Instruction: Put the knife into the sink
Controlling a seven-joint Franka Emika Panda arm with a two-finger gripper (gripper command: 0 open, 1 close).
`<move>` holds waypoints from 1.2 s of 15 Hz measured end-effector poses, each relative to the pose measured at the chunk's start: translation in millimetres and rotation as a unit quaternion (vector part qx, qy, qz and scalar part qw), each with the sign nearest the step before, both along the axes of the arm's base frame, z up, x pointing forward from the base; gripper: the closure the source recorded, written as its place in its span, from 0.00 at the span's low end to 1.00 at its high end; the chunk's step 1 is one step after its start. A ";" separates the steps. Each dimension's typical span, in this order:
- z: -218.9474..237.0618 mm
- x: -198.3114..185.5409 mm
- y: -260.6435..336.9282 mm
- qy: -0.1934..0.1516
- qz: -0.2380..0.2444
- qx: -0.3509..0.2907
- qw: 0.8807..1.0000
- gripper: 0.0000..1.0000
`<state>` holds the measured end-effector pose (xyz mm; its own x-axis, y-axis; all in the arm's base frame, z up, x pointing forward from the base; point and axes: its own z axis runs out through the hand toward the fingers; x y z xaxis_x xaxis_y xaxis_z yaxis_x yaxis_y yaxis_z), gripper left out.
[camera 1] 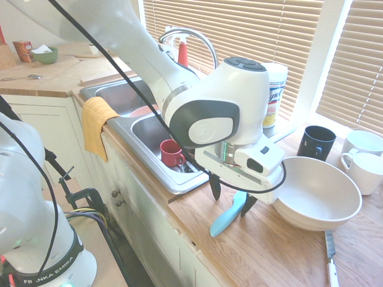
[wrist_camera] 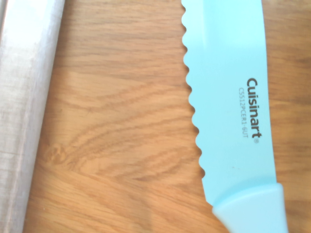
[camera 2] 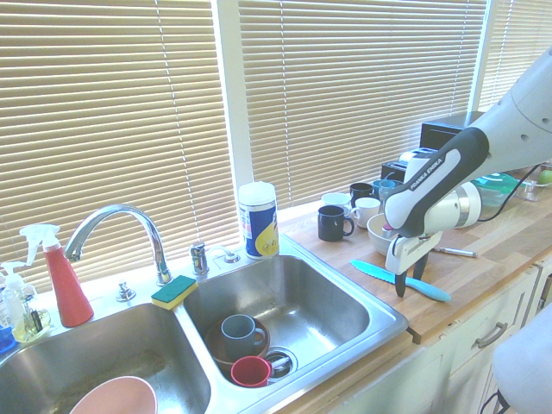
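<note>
The turquoise knife lies flat on the wooden counter just right of the sink, between the basin and the big cream bowl. In the second exterior view the knife points toward the sink. My gripper is down over the knife's middle, open, with one dark finger on each side of it. The gripper stands upright at counter level. The wrist view shows the serrated blade with its Cuisinart print, close up, and the steel sink rim beside it.
A large cream bowl sits right behind the gripper, with a dark mug and white mugs beyond. A dark-bladed, white-handled knife lies beside the cream bowl. The right basin holds a red mug and a grey mug in a brown bowl.
</note>
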<state>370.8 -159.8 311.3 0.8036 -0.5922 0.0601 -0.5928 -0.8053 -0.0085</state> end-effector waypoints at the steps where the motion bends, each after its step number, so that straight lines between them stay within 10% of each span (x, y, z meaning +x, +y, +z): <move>1: -0.1 -0.1 0.0 0.000 -0.001 0.001 1.000 1.00; 18: 0.9 -1.7 -6.7 -0.005 -0.008 0.006 1.000 1.00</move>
<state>369.1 -166.5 312.1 0.7932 -0.6060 0.0607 -0.6057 -0.7953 -0.0240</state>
